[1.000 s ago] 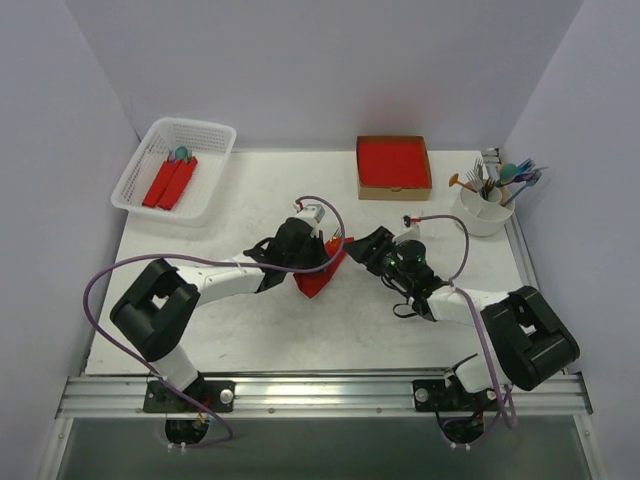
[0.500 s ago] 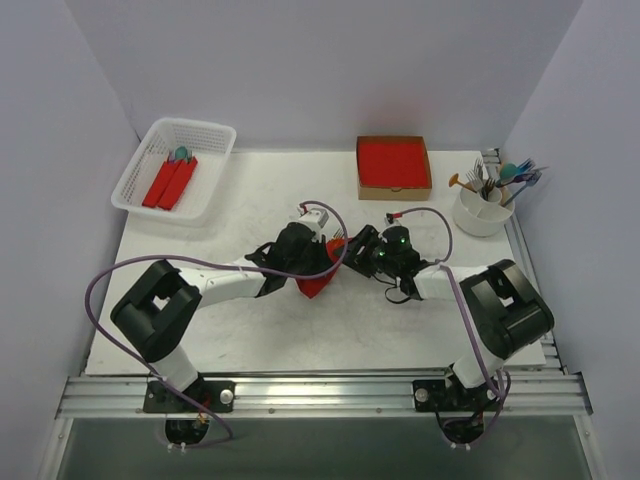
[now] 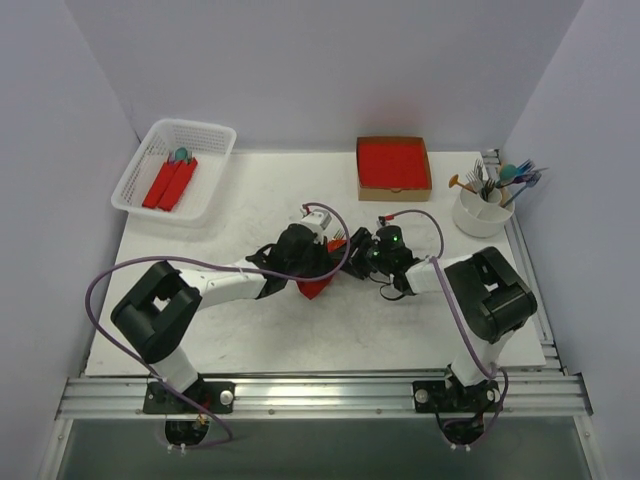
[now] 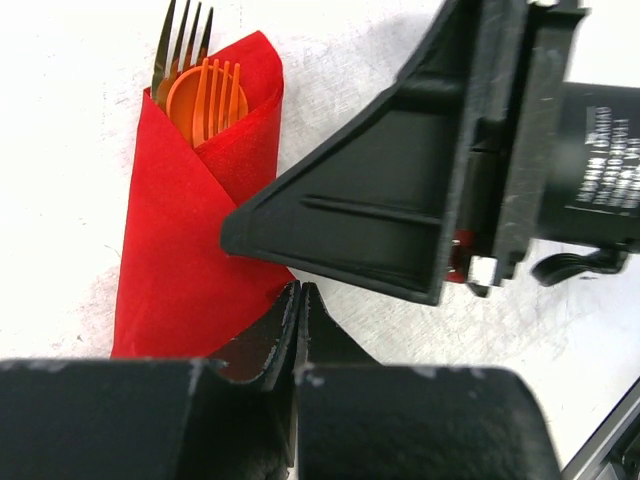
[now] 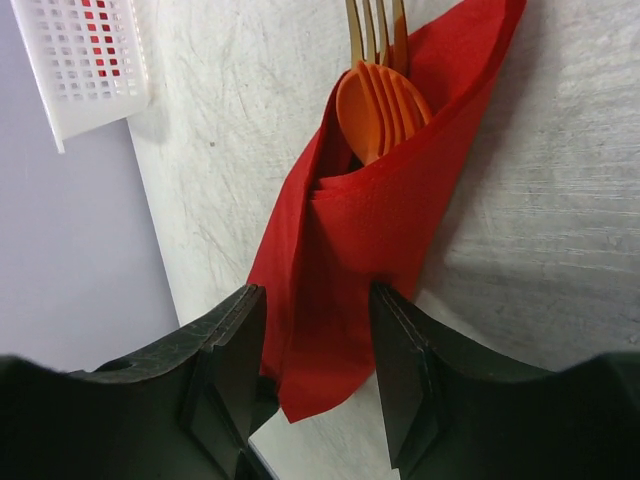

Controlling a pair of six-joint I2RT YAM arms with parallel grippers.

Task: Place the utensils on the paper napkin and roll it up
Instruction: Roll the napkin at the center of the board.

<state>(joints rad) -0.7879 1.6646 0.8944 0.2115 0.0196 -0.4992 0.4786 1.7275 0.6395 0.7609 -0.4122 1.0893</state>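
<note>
Red paper napkin (image 5: 370, 230) lies on the table (image 5: 530, 200), coned around the utensils (image 5: 385, 105). Its tail sits inside the right gripper (image 5: 315, 300), fingers part-open; left gripper (image 4: 297, 300), fingers pressed together, sits beside it. Risk: an off-centre squeeze loosens the wrap and forks slide out.

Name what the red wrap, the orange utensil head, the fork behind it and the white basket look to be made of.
Paper napkin: thin matte paper, with soft folds and a fibrous surface.
Orange utensil: likely plastic, with uniform colour and a dull sheen.
Fork behind it: seemingly metal, with thin glossy tines; coated plastic is possible.
Basket: white moulded plastic, with regular lattice holes.
</note>
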